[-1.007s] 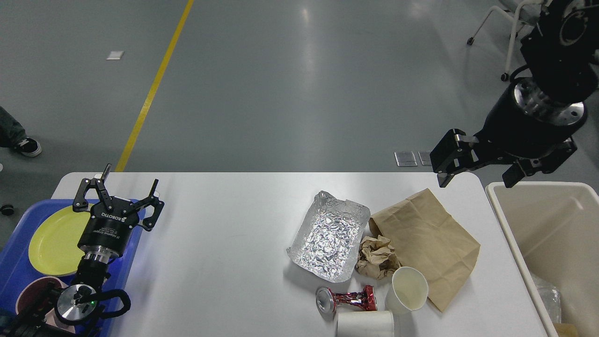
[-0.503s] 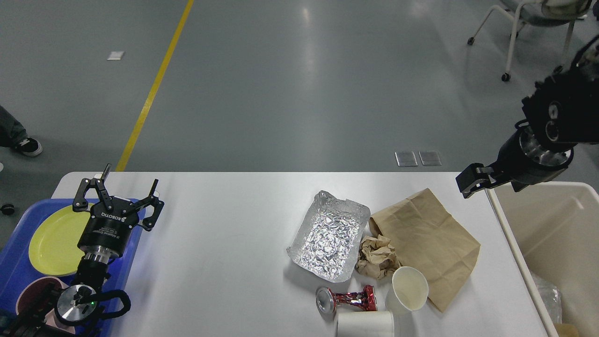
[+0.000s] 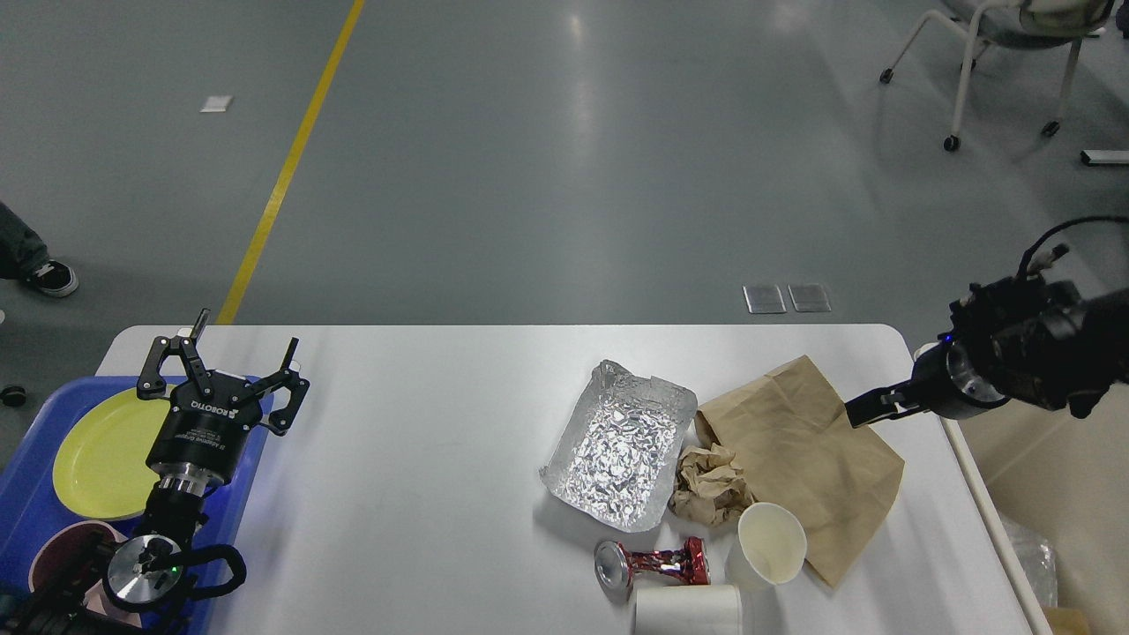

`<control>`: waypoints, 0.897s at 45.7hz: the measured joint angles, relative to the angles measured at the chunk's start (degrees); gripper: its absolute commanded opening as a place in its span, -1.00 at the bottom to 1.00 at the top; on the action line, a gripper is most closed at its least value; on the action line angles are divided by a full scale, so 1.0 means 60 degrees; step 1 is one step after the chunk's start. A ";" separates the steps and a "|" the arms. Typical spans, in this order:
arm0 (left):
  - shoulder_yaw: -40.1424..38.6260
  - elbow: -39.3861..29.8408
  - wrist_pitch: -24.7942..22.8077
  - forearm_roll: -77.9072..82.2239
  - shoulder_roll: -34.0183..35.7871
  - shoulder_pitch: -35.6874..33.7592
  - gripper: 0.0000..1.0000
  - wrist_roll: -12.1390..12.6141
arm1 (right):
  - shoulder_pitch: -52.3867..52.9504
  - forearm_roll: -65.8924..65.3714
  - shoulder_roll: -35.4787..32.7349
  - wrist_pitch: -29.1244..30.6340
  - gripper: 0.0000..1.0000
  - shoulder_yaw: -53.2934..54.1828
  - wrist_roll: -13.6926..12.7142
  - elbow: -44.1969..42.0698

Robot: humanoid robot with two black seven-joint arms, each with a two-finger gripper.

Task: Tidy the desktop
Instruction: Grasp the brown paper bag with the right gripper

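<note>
A cluttered white desktop (image 3: 423,476) is seen from above, filling the lower half of the view, with grey floor beyond its far edge. At its left end a blue tray (image 3: 31,520) is set, holding a yellow-green plate (image 3: 101,454) and a pinkish bowl (image 3: 57,542). The left gripper (image 3: 225,370) is held over the tray's right edge, its two fingers spread wide apart with nothing between them.

Litter is gathered right of centre. A crumpled foil tray (image 3: 622,445) lies open side up; just beside its right edge a ball of crumpled brown paper (image 3: 710,483) is found, touching a flat brown paper bag (image 3: 807,454). Nearer the front, a white paper cup (image 3: 769,547) is tipped with its mouth toward the camera, resting against the bag's lower edge. A crushed red can (image 3: 654,564) lies on its side just left of the cup, and a second white cup (image 3: 688,610) lies on its side at the front edge, partly cut off.

The right gripper (image 3: 873,410) is seen at the bag's upper right edge, side-on and dark; whether its fingers are parted or together cannot be told. A beige bin (image 3: 1058,467) stands beside the desktop's right end, partly hidden by the right arm.
</note>
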 measured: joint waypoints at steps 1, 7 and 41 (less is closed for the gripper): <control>0.0000 0.0000 0.0000 0.0001 0.0000 0.0000 0.93 0.0000 | -0.0203 0.0023 0.0060 -0.0021 0.98 0.0015 0.0040 -0.0213; 0.0000 0.0000 0.0000 0.0001 0.0000 0.0000 0.93 0.0000 | -0.0876 0.0069 0.0402 -0.0057 1.00 0.0046 0.0099 -0.0609; 0.0000 0.0000 0.0000 0.0000 0.0000 0.0001 0.93 0.0000 | -0.1630 0.1295 0.0050 -0.0869 -1.00 0.1719 -0.0132 -0.0136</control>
